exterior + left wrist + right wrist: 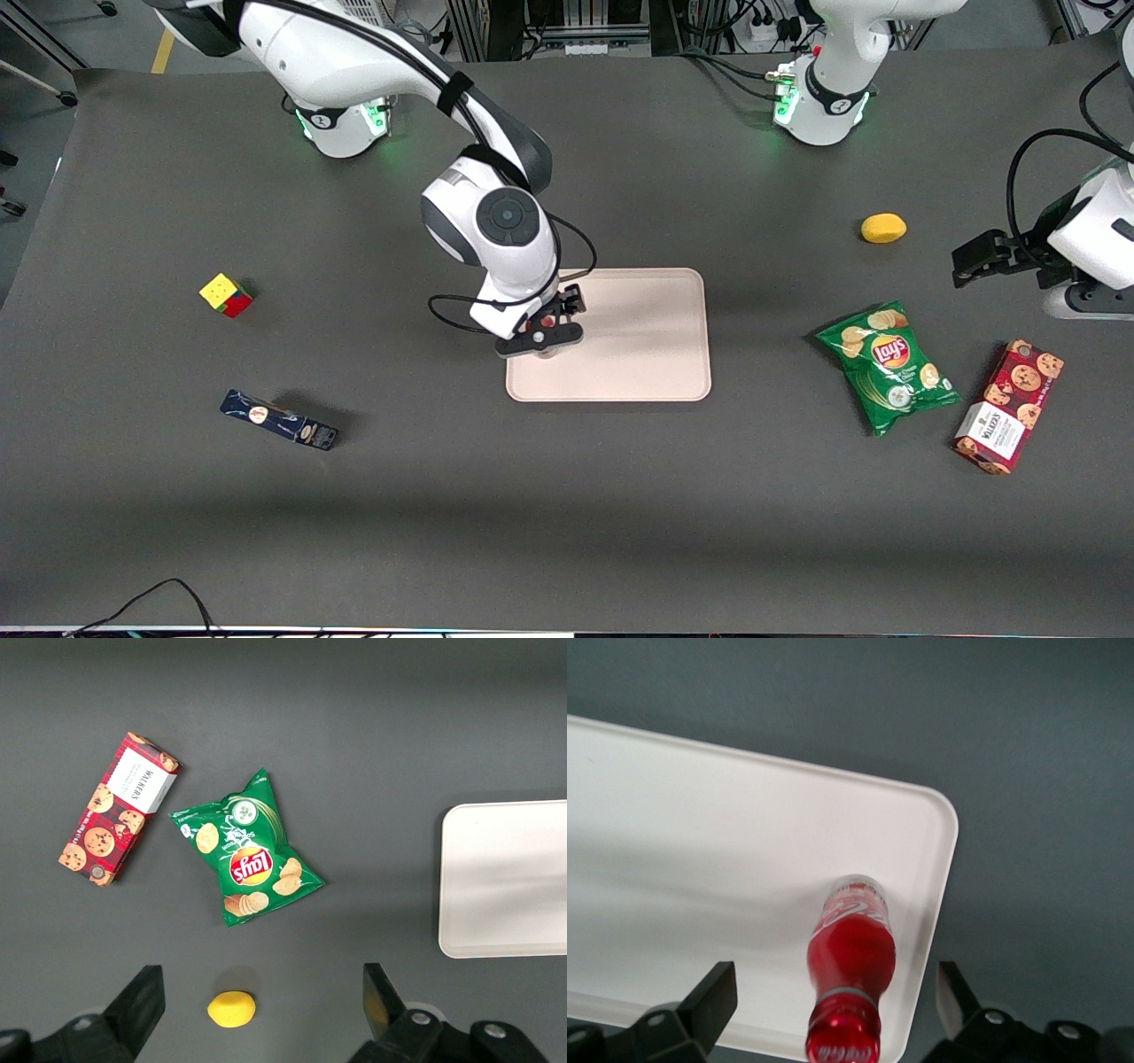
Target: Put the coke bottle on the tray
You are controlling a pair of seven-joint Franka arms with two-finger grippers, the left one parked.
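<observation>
Coke bottle (852, 970) stands upright on the tray (647, 354), near the rim at its working-arm end. Gripper (542, 332) hangs just above the bottle, fingers spread wide and clear of it. Placement looks done; only retreat remains.

The front view looks steeply down over the whole tabletop (567, 496); both wrist views look closely down, sharing the tray (656, 354).

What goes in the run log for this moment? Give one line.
task: place coke bottle on tray | bottle: upright on tray near rim | gripper: open, around bottle
</observation>
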